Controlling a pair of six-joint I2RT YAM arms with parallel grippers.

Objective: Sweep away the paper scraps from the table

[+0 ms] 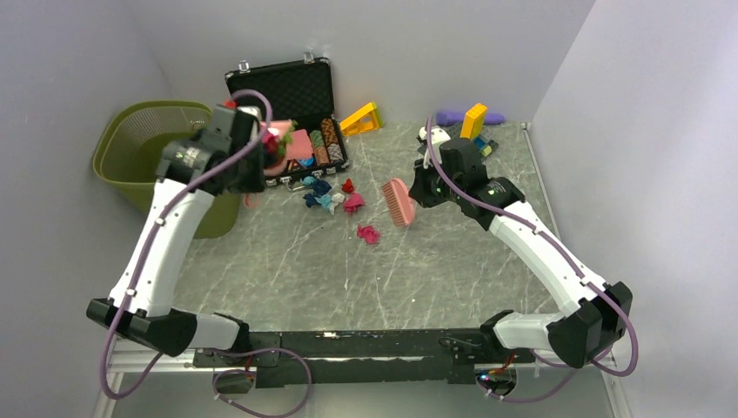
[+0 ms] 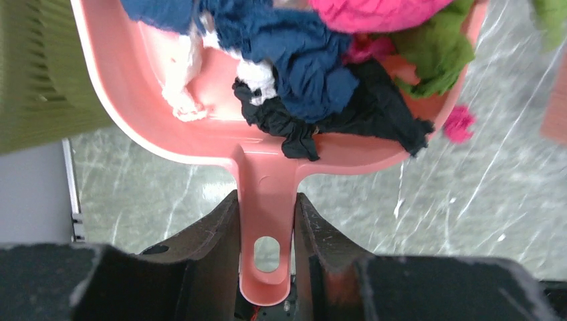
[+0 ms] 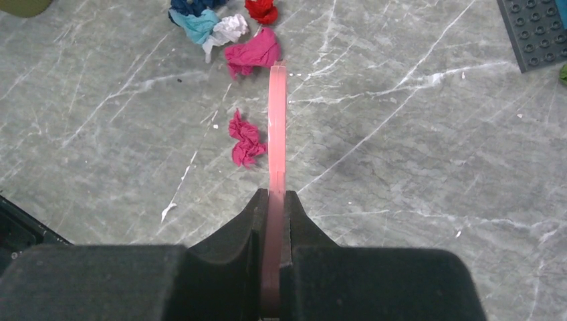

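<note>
My left gripper (image 2: 266,200) is shut on the handle of a pink dustpan (image 2: 220,140), held raised beside the green bin (image 1: 139,144). The pan holds several paper scraps (image 2: 301,67) in navy, black, white, pink and green. My right gripper (image 3: 275,195) is shut on a pink brush (image 3: 277,120), which stands edge-on over the table (image 1: 287,270). In the top view the brush (image 1: 399,202) hangs right of a loose cluster of scraps (image 1: 326,196). One pink wad (image 3: 246,140) lies just left of the brush. Blue, white, red and pink wads (image 3: 227,30) lie further ahead.
An open black case (image 1: 287,96) with poker chips stands at the back. Yellow bricks (image 1: 361,119) and a dark baseplate (image 3: 538,30) lie at the back right. White walls close both sides. The bin's wall (image 2: 33,73) is left of the dustpan.
</note>
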